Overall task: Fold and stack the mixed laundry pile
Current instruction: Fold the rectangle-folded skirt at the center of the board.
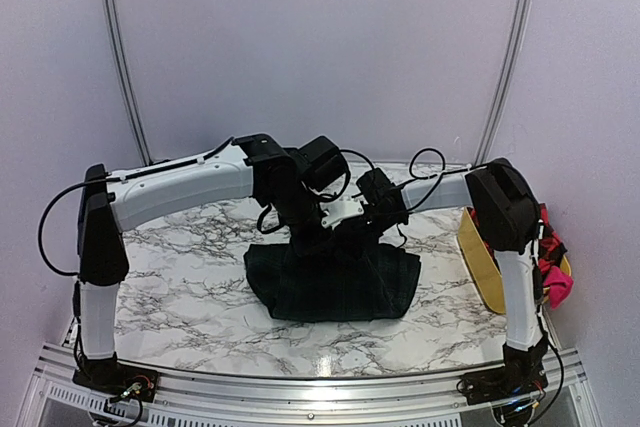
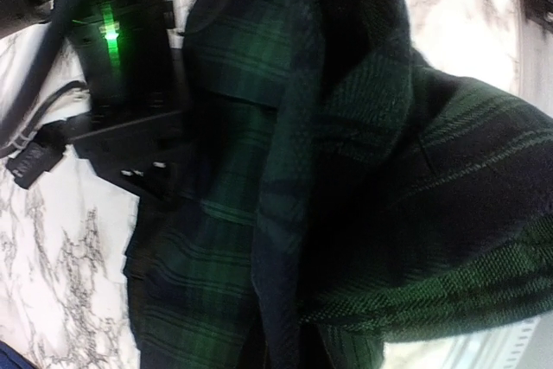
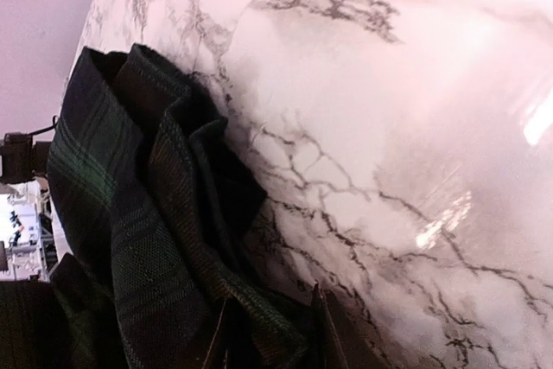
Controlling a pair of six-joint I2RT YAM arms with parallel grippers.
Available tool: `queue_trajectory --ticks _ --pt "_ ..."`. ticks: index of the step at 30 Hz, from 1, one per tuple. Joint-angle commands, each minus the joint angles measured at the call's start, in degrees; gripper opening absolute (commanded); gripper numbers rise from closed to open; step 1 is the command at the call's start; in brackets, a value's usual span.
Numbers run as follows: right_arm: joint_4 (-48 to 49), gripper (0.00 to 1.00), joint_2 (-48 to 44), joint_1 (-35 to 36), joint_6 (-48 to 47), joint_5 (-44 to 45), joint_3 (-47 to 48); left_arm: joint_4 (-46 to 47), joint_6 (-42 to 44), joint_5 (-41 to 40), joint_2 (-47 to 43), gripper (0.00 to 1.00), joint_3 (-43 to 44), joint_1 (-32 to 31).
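The dark green-and-navy plaid garment (image 1: 335, 285) lies bunched in the middle of the marble table, its top edge drawn up toward both grippers. My left gripper (image 1: 308, 237) is at the middle of the garment's top edge. In the left wrist view the plaid cloth (image 2: 346, 170) fills much of the frame and hides the fingers. My right gripper (image 1: 385, 222) is close beside it. In the right wrist view a fold of the plaid (image 3: 130, 239) sits between the fingertips of that gripper (image 3: 270, 339). A red piece (image 1: 549, 243) and a pink piece (image 1: 556, 287) hang at the tub. The navy cloth just shows at the bottom left of the left wrist view.
The yellow plastic tub (image 1: 480, 259) stands tipped at the table's right edge, behind the right arm's upright link. The marble tabletop (image 1: 180, 287) spreads left of the garment. The right arm's body with a green light (image 2: 108, 32) shows close beside the left wrist.
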Motion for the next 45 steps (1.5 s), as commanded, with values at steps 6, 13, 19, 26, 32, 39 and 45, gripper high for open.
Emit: queue_trajectory --ticks 6,13,19,26,32,39,45 --pt "-1.01 0.4 -1.54 -0.22 0.07 -5.53 0.2 1.08 0.98 -6.25 8.53 0.44 10.76 5.62" --pt "-1.19 0.55 -8.55 -11.4 6.04 2.63 5.12 6.07 -9.0 -16.17 4.78 0.68 10.27 10.4" --pt "-2.71 0.58 -18.77 -15.8 6.56 4.51 2.78 21.14 -23.32 -11.95 -12.33 0.99 -10.22 14.77" --pt "3.71 0.58 -35.87 -8.72 14.89 2.66 -9.74 28.83 -37.37 -3.34 -27.44 0.99 -29.03 15.68" --pt "11.35 0.57 -38.36 2.69 24.58 5.4 -17.57 48.43 -52.98 15.4 -33.74 0.99 -46.56 15.08" --pt "14.75 0.5 -32.05 5.09 27.78 10.69 -26.58 63.06 -61.96 19.53 -24.68 0.93 -53.2 13.43" --pt "13.12 0.47 -23.79 2.48 23.31 13.37 -29.63 62.62 -65.35 16.23 -11.27 0.82 -52.88 14.66"
